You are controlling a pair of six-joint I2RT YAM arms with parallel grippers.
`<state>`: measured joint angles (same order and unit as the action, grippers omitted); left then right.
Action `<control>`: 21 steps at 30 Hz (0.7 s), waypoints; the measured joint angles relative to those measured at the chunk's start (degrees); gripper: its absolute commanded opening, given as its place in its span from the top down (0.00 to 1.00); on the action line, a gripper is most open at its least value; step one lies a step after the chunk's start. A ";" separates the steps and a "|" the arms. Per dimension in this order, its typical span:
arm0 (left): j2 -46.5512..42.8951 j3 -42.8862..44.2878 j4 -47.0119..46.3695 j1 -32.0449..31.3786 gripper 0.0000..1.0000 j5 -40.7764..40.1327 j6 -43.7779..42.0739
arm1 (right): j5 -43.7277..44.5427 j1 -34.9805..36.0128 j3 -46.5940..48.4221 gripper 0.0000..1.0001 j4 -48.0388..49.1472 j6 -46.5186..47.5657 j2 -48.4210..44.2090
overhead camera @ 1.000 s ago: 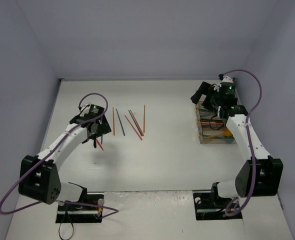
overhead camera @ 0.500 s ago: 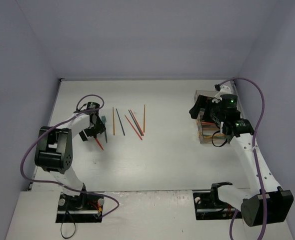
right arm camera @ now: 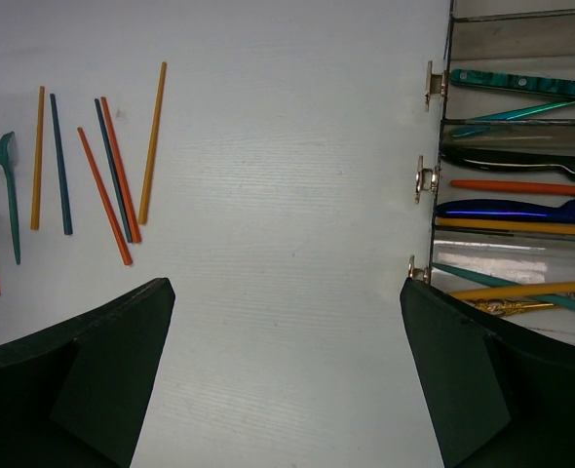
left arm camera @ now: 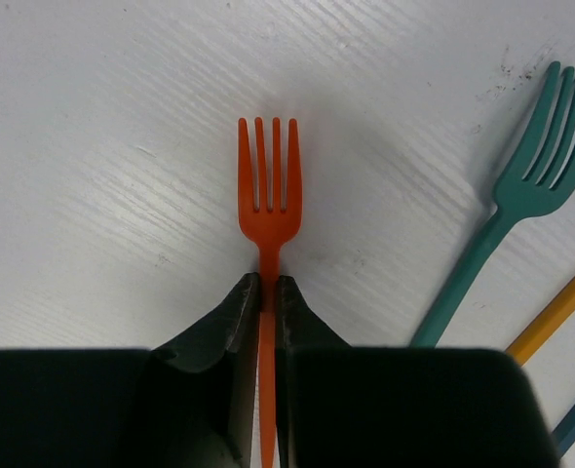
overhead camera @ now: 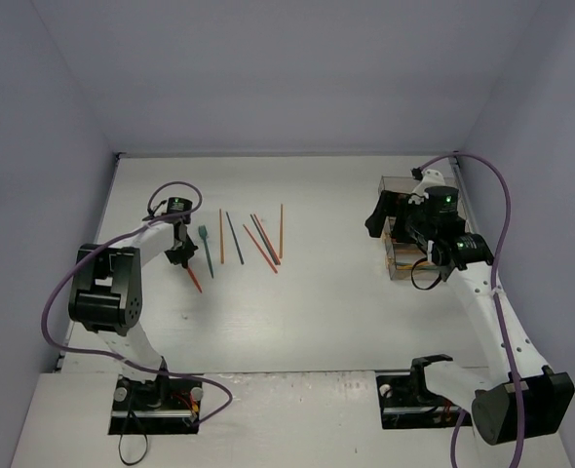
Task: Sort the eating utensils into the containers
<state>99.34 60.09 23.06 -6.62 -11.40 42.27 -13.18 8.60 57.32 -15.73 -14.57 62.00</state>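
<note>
An orange fork (left arm camera: 268, 185) lies flat on the white table with its tines pointing away from me. My left gripper (left arm camera: 266, 285) is shut on its handle, just behind the head. From above, this gripper (overhead camera: 183, 255) sits at the left end of the loose utensils, the orange fork (overhead camera: 193, 279) poking out below it. A teal fork (left arm camera: 526, 190) lies to the right. My right gripper (right arm camera: 286, 292) is open and holds nothing, hovering left of the containers (right arm camera: 448, 117). Those bins hold teal, orange, navy and yellow utensils and a gold spoon (right arm camera: 507, 307).
Several chopsticks lie side by side in the middle of the table: an orange one (overhead camera: 221, 237), a navy one (overhead camera: 234, 237), a red one (overhead camera: 260, 248), another orange one (overhead camera: 281, 231). The containers (overhead camera: 402, 270) stand near the right wall. Walls enclose three sides.
My left gripper has gone from open to shut on the orange fork's handle. The right gripper has drifted slightly back toward me and stays open.
</note>
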 measured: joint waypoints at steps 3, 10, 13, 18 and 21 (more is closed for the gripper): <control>-0.67 -0.56 0.13 0.01 1.00 0.29 -0.03 | 0.16 1.06 0.00 0.00 -0.09 0.27 -0.02; -9.77 -1.36 2.18 -1.82 1.00 3.24 0.11 | -1.07 5.58 1.01 0.00 -1.34 0.75 0.25; -16.67 2.32 2.98 -7.98 1.00 4.08 -0.12 | -2.10 10.34 3.25 0.01 -1.41 0.76 1.34; -21.06 11.95 1.38 -19.73 1.00 4.73 -1.66 | -2.82 18.21 6.58 0.04 -1.26 0.72 3.46; -21.78 15.28 1.29 -23.97 1.00 5.49 -1.66 | -2.50 22.89 9.09 0.08 -0.96 0.56 5.93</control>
<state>77.56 75.37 24.35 -30.59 -5.91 40.61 -15.69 31.49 66.41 -16.69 -14.02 67.93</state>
